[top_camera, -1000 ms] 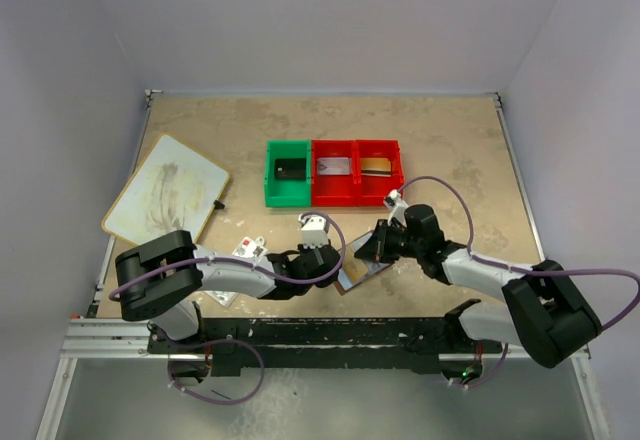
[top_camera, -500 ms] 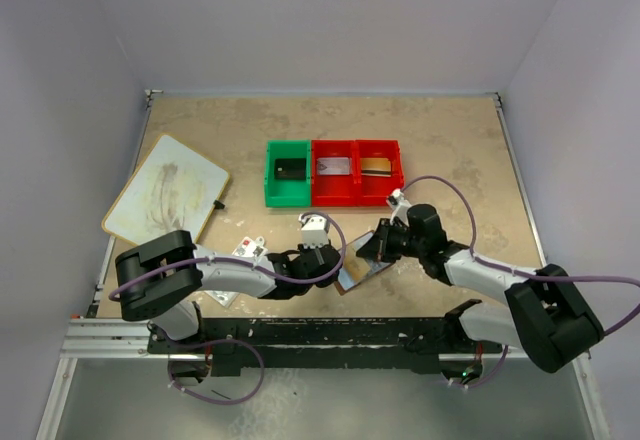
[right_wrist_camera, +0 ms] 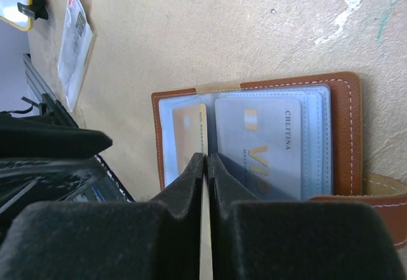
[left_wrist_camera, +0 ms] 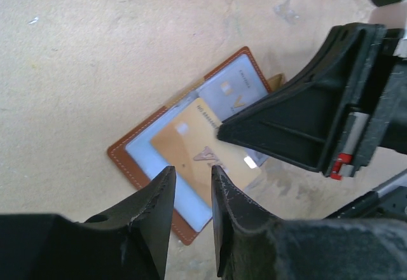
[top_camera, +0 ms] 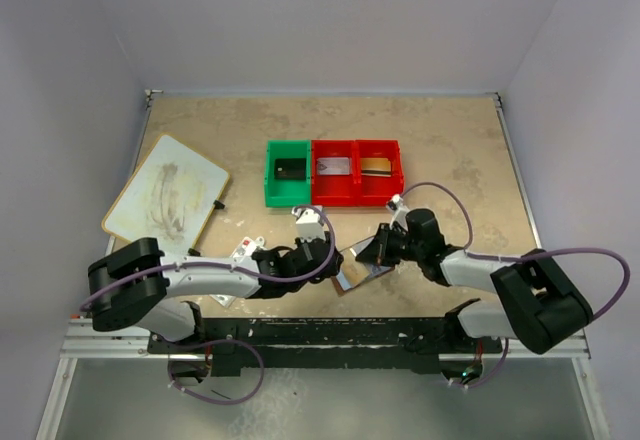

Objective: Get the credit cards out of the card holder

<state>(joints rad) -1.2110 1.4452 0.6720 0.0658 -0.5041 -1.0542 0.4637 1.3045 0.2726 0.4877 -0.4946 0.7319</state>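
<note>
The card holder (top_camera: 360, 272) lies open on the table, brown leather (left_wrist_camera: 127, 159) with pale clear pockets (right_wrist_camera: 346, 133). A gold credit card (left_wrist_camera: 191, 149) sticks partway out of one pocket, and a grey VIP card (right_wrist_camera: 273, 146) sits inside the other. My right gripper (right_wrist_camera: 206, 157) is shut on the gold card's (right_wrist_camera: 186, 137) edge, which shows as a thin strip between the pads. It reaches in from the right (top_camera: 378, 250) and appears as a black wedge (left_wrist_camera: 299, 127) in the left wrist view. My left gripper (left_wrist_camera: 191, 178) hovers just above the holder's near edge (top_camera: 322, 257), its jaws slightly open and holding nothing.
A green bin (top_camera: 270, 175) and two red bins (top_camera: 358, 172) stand in a row behind, each with a card inside. A whiteboard (top_camera: 165, 198) with a black clip lies at the left. A white paper packet (top_camera: 248, 250) lies near the left arm (right_wrist_camera: 75, 44).
My left gripper has opened a little and its arm has sunk lower toward the left. The right gripper stays shut on the gold card, shifted only slightly.
</note>
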